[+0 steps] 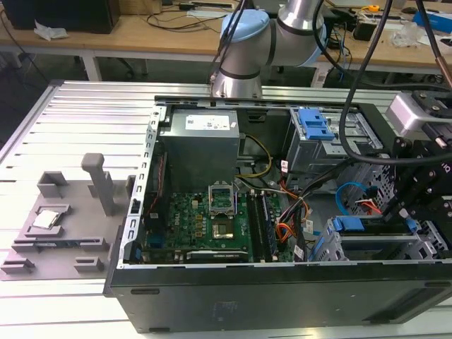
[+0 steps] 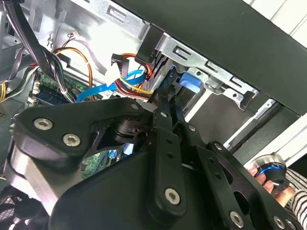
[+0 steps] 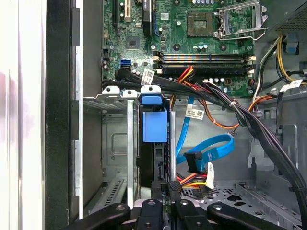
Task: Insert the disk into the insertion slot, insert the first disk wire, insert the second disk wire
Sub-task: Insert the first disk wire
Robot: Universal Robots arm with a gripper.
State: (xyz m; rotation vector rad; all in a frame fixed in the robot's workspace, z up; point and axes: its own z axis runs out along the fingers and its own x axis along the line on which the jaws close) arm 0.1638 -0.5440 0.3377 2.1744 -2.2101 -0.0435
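The disk (image 3: pixel 155 122) sits inside the insertion slot (image 3: pixel 116 143), the gripper (image 3: pixel 167 187) just beside the slot with fingers (image 2: pixel 161 117) drawn narrow; seating it home, the first step, likely needs a straight push.

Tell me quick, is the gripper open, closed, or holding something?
Gripper: closed, at the blue-caddied disk in the insertion slot; whether it grips the disk cannot be told.
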